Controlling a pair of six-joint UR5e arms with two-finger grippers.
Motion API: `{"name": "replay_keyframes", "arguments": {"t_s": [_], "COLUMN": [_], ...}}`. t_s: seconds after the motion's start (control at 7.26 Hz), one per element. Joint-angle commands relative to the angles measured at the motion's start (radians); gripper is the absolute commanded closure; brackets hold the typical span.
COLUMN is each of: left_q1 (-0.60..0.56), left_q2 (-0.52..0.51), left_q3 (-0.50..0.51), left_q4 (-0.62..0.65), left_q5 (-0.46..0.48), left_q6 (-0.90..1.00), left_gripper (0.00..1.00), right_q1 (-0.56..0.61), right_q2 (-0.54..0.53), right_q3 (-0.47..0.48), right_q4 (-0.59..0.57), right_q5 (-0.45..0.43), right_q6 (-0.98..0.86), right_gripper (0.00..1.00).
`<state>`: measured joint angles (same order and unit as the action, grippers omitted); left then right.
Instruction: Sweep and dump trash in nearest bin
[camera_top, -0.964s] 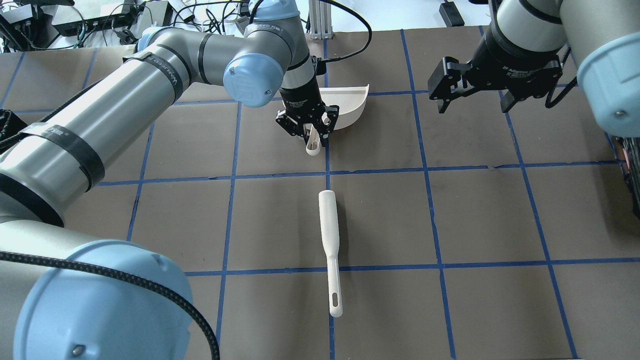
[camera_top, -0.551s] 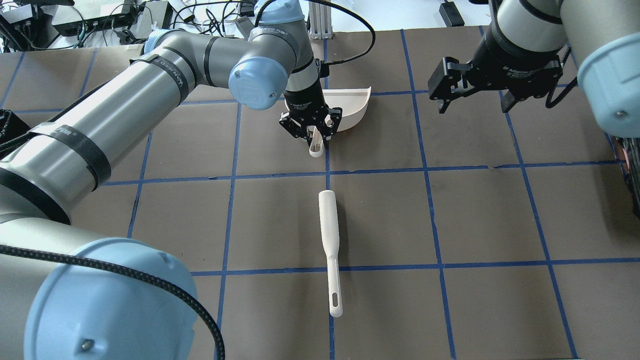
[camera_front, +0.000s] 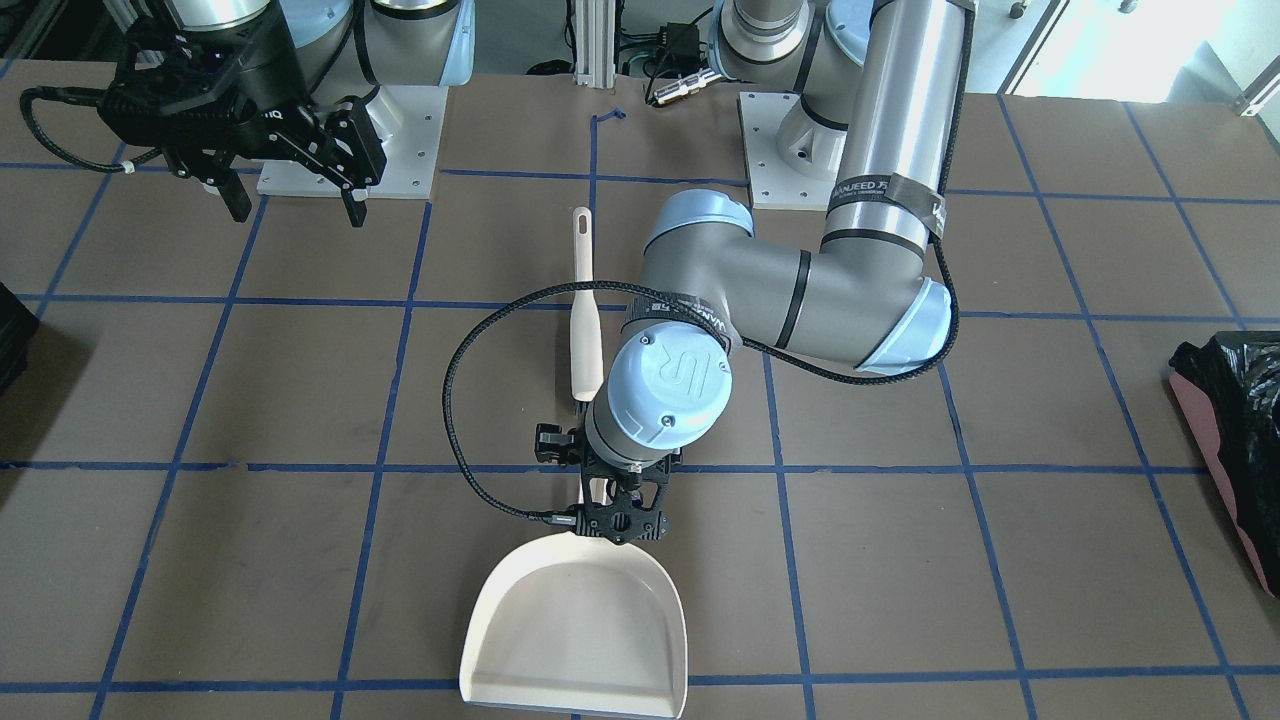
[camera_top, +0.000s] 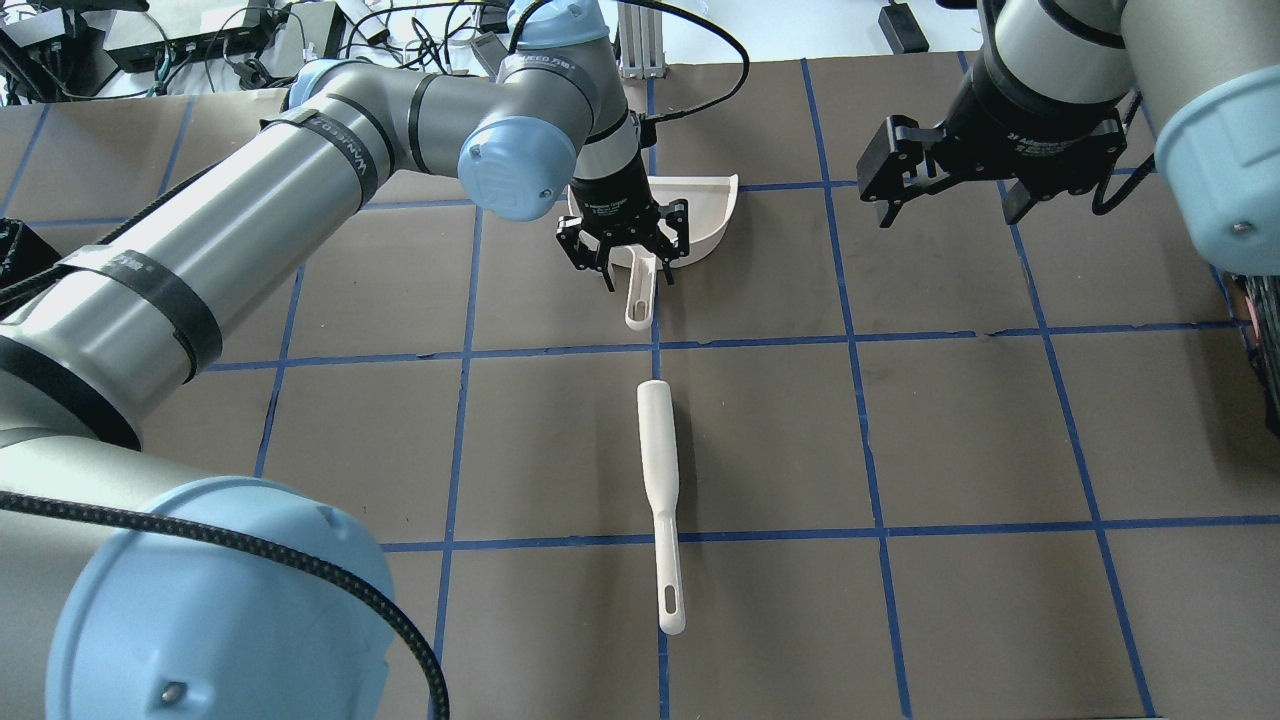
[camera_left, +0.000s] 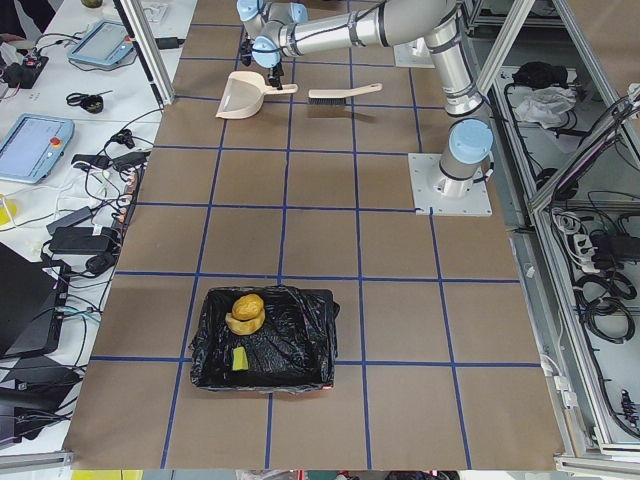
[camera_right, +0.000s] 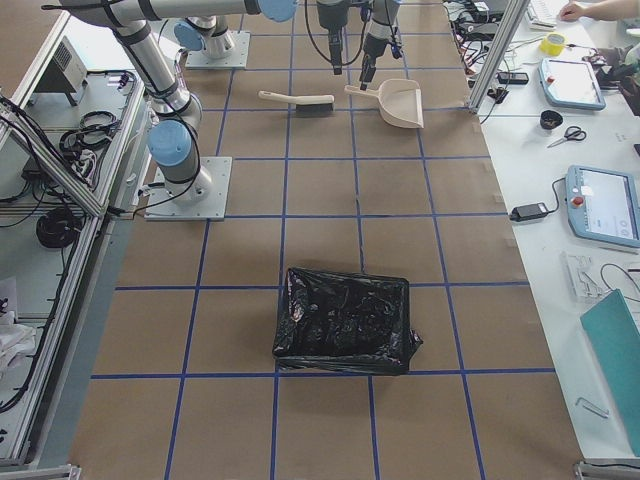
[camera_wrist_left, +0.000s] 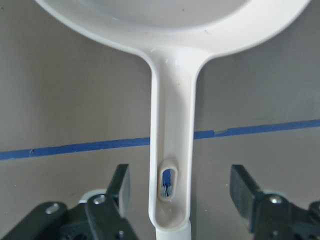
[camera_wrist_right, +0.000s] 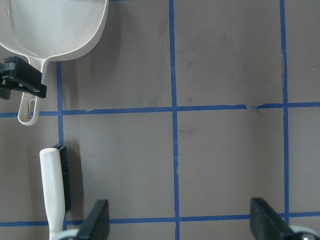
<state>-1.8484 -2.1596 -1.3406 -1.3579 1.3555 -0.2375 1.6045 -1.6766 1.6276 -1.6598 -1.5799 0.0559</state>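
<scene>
The trash lies inside the bin (camera_left: 300, 293), a pink-sided container lined with a black bag: a brownish-orange lump (camera_left: 247, 304), pale peel (camera_left: 241, 324) and a yellow sponge (camera_left: 240, 358). The bin also shows at the front-facing view's right edge (camera_front: 1215, 440). A cream dustpan (camera_top: 700, 215) lies flat at the table's far side. My left gripper (camera_top: 625, 255) is open, its fingers on either side of the dustpan handle (camera_wrist_left: 170, 150) without touching it. A cream brush (camera_top: 660, 470) lies on the table. My right gripper (camera_top: 950, 205) is open and empty, hovering above the table.
Blue tape lines grid the brown table (camera_top: 950, 420). Cables and electronics (camera_top: 200, 40) sit past the far edge. A dark object (camera_front: 8, 340) shows at the front-facing view's left edge. Tablets and tools lie on the white side bench (camera_right: 590, 200).
My left gripper has opened and let go of the dustpan handle. The dustpan, tilted before, now lies flat on the table. The right arm and the brush have not moved.
</scene>
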Motion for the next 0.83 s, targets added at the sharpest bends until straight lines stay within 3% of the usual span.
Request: {"name": "replay_keyframes", "arguments": {"t_s": [0.0,0.55,0.69], "left_q1": [0.006,0.132,0.141], "left_q2": [0.035,0.148,0.193], "left_q3": [0.0,-0.02,-0.031], "left_q4": [0.0,-0.007,-0.015], "left_q5": [0.001,0.036,0.148], "left_q6": [-0.013,0.006,0.007], "left_gripper": [0.0,0.0,0.0], "right_q1": [0.0,0.0,0.0], "right_q2": [0.0,-0.003,-0.002], "right_q3": [0.0,0.0,0.0], "right_q4": [0.0,-0.003,-0.003], "right_q5": [0.0,0.004,0.0], "right_q6": [-0.005,-0.005,-0.005], "right_gripper": [0.0,0.0,0.0]}}
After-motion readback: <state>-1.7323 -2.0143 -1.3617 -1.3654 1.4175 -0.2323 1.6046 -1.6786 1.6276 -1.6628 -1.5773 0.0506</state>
